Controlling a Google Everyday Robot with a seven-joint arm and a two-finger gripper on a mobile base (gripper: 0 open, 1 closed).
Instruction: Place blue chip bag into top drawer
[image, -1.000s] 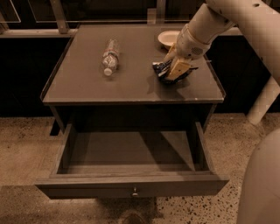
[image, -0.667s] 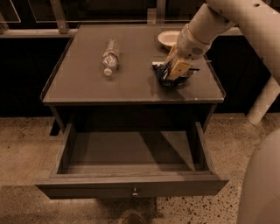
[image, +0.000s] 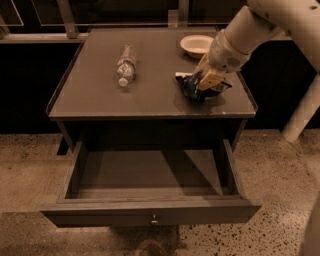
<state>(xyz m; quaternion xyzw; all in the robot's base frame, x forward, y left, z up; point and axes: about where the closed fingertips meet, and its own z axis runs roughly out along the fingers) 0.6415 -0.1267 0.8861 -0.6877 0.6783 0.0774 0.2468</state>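
Claw (image: 206, 81): lowered onto the blue chip bag (image: 191, 90) at the right side of the bench (image: 150, 97), bag resting on the surface directly beneath it; it is clamped on the bag. Top drawer (image: 150, 212): pulled open and bare inside, below and left of the claw; bowl (image: 196, 45) just behind the claw, water bottle (image: 125, 66) well to its left. Step in hand, as judged: the grasp; next calls for a firm hold, a lift clear of the bench edge, then carry forward and down over the drawer.

Water bottle (image: 125, 67) lies on tabletop (image: 95, 97), left of white bowl (image: 196, 44).
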